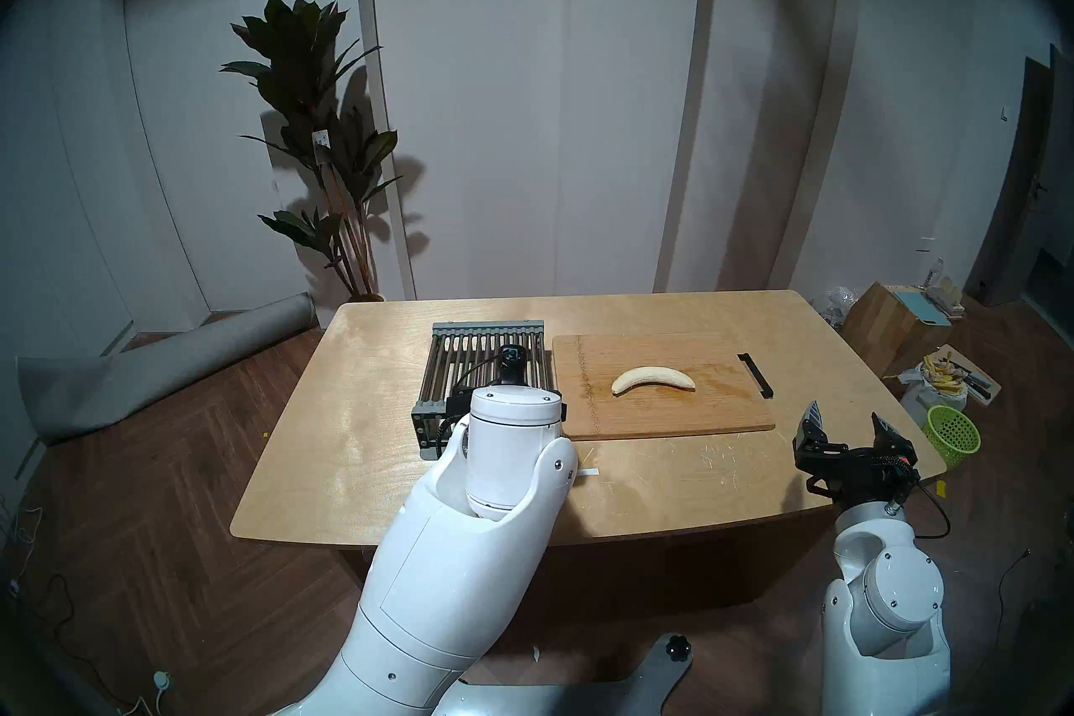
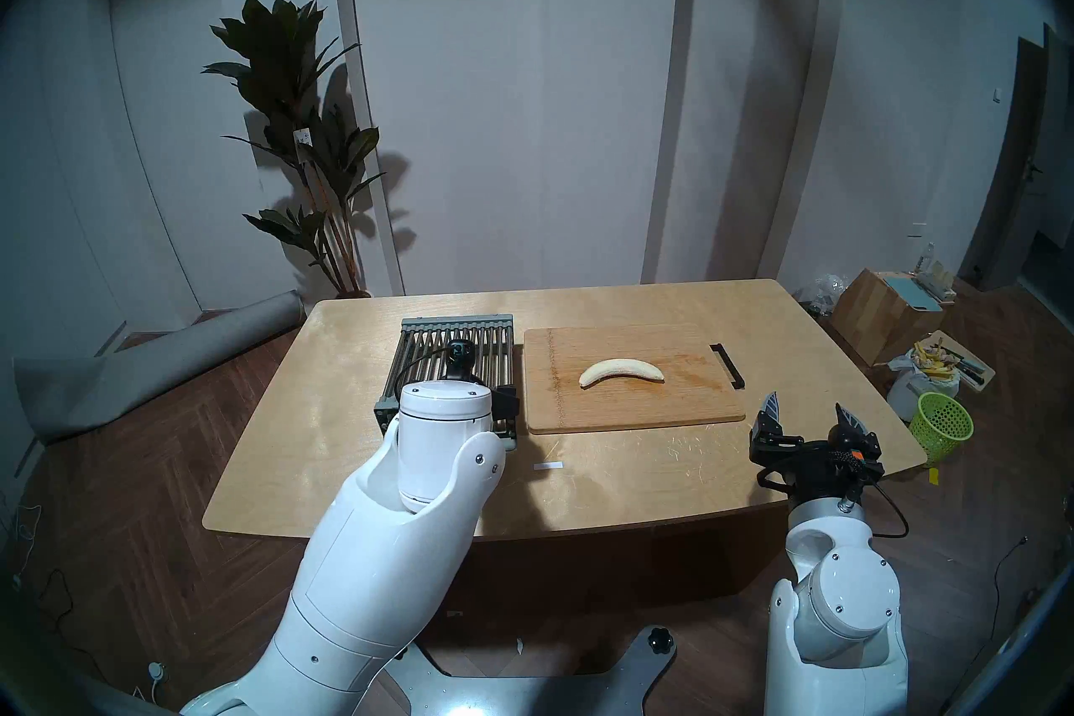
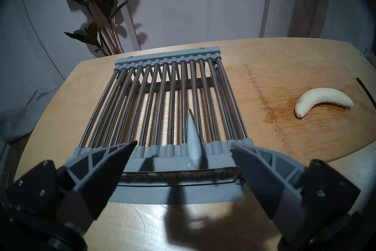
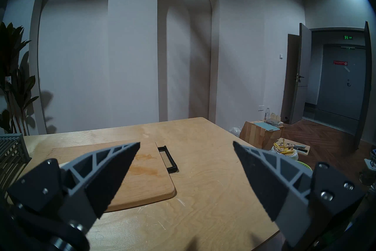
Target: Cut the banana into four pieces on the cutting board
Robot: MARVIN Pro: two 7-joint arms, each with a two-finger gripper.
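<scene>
The banana (image 1: 654, 380) is whole and peeled, and lies curved in the middle of the cutting board (image 1: 668, 421) on the table's right half. It also shows in the left wrist view (image 3: 323, 101). My left gripper (image 3: 184, 142) is open and empty, just in front of the grey slatted rack (image 3: 162, 91), to the board's left. A pale grey tapered handle (image 3: 193, 142) lies on the rack's near end between the fingertips' line. My right gripper (image 1: 845, 415) is open and empty, above the table's front right corner, near the board's black handle (image 4: 167, 160).
The wooden table (image 1: 348, 436) has a small white slip (image 1: 587, 472) near its front. A green basket (image 1: 953, 433), boxes and a bag of peels stand on the floor at the right. A plant (image 1: 325, 145) and a rolled mat are at the back left.
</scene>
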